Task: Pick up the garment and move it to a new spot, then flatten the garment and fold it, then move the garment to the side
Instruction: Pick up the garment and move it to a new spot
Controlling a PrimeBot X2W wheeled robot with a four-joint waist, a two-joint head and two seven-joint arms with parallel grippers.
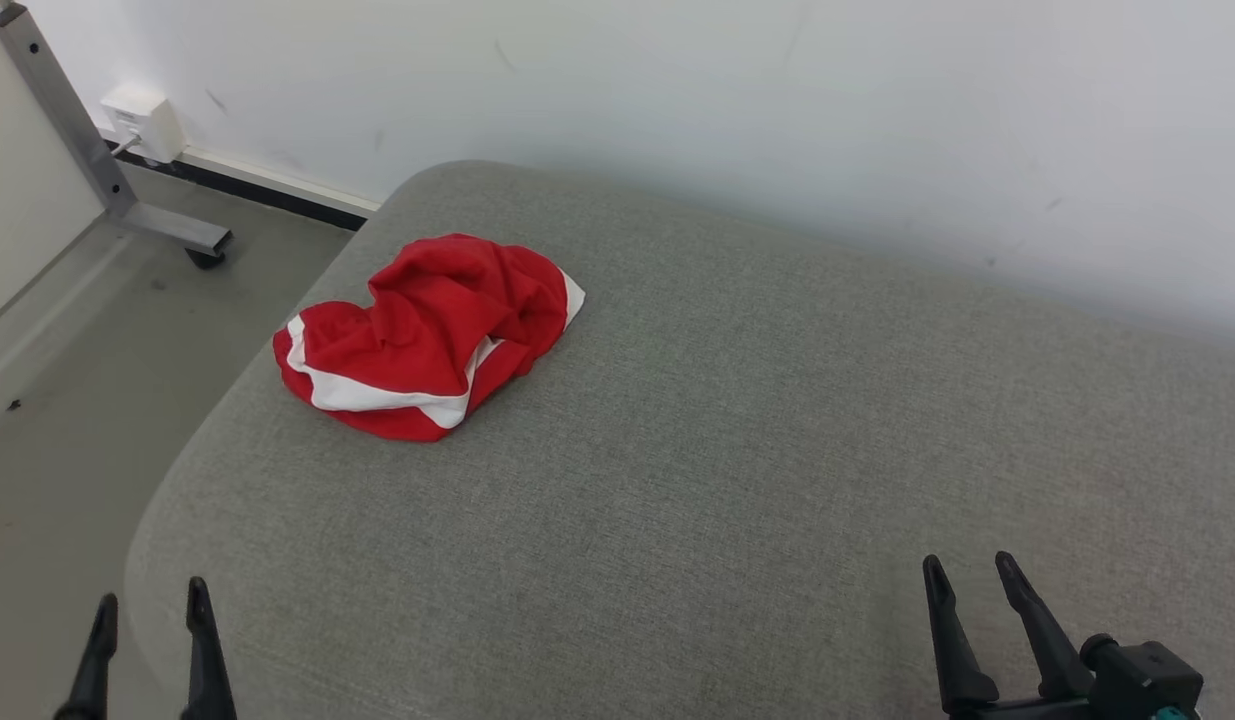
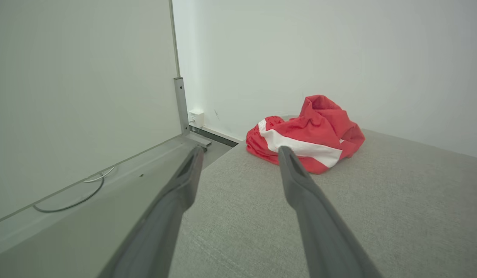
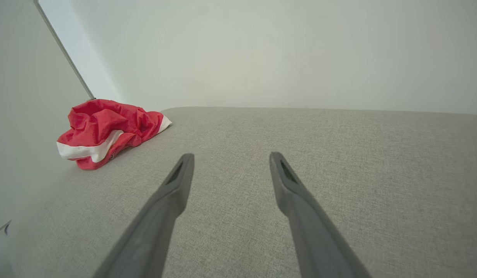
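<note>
A red garment (image 1: 427,335) with a white stripe lies crumpled in a heap on the far left part of the grey cushioned surface (image 1: 727,450). It also appears ahead in the left wrist view, garment (image 2: 311,133), and at the left in the right wrist view, garment (image 3: 107,129). My left gripper (image 1: 149,607) sits at the lower left by the cushion's front corner, open and empty, well short of the garment. My right gripper (image 1: 970,567) is at the lower right above the cushion, open with nothing between its fingers.
The cushion backs onto a white wall (image 1: 777,110). Left of it is bare floor (image 1: 67,400) with a metal frame leg on a caster (image 1: 127,205), a wall socket box (image 1: 142,122) and a cable (image 2: 76,193). A pale panel (image 2: 80,96) stands on the left.
</note>
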